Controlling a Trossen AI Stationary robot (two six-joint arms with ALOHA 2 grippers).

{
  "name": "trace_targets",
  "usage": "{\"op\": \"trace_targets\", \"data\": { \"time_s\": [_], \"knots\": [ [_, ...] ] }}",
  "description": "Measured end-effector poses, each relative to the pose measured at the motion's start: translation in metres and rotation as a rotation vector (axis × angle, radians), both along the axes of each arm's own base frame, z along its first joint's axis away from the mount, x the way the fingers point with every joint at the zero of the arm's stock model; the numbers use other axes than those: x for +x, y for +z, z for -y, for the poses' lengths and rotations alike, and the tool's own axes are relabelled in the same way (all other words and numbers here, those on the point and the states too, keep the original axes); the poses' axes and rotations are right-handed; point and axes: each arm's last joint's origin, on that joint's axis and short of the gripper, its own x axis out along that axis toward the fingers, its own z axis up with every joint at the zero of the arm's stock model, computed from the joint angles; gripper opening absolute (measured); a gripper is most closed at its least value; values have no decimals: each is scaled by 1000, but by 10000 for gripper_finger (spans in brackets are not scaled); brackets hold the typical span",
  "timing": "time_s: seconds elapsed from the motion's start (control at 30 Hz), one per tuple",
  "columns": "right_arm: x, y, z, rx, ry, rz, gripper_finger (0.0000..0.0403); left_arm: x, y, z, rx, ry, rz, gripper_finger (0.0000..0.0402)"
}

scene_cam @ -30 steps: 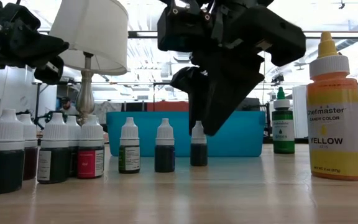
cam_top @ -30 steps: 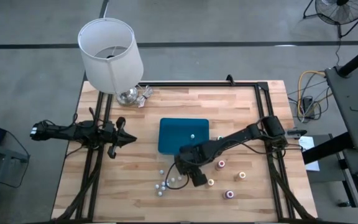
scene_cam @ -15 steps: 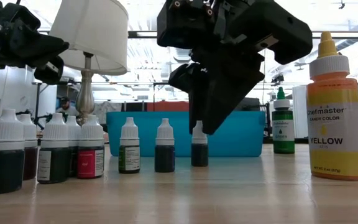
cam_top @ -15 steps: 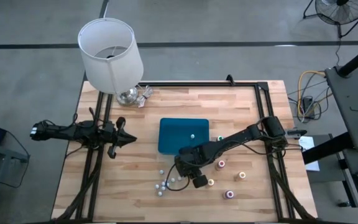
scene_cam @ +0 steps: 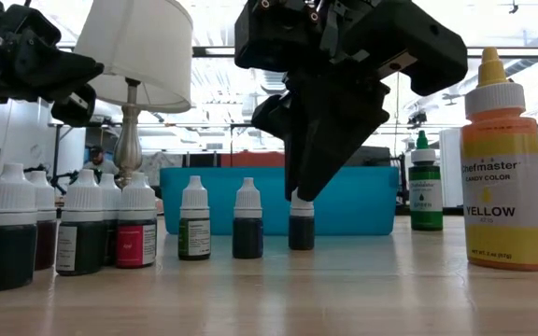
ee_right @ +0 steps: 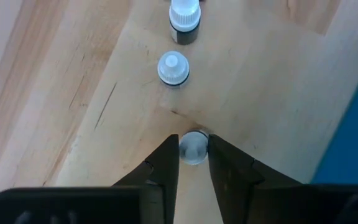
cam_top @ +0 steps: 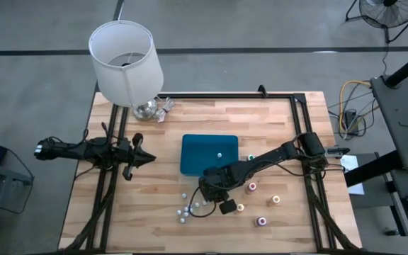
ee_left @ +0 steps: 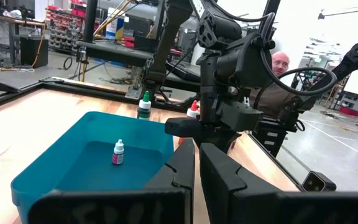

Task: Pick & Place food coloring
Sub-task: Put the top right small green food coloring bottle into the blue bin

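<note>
Wood table (cam_top: 275,120) — lamp (cam_top: 126,60), blue tray (cam_top: 207,152) nr right tool (ee_right: 193,163) — on small bottle (ee_right: 193,148).

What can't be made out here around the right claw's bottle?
- Low view: the bottle's cap, hidden behind the right claw.
- Right wrist view: its label; only the cap top shows.
- High view: the bottle itself, under the arm.

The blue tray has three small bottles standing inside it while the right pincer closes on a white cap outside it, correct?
Not three. The left wrist view shows one small bottle in the blue tray. The right pincer is indeed around a white cap outside it.
</note>
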Motion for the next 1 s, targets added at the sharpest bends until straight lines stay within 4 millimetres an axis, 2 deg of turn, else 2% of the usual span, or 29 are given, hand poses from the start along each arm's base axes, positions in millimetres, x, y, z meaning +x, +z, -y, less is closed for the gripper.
{"op": "trace_targets", "data": {
  "time_s": [0.2,0.57,0.77,1.0],
  "knots": [
    [0,0,0,-5,14,4,51,0,0,0,0,0,0,0],
    [-1,4,0,-6,16,4,48,0,0,0,0,0,0,0],
    [5,31,4,5,-1,48,48,0,0,0,0,0,0,0],
    [20,69,22,8,-75,117,47,0,0,0,0,0,0,0]
  ]
}}
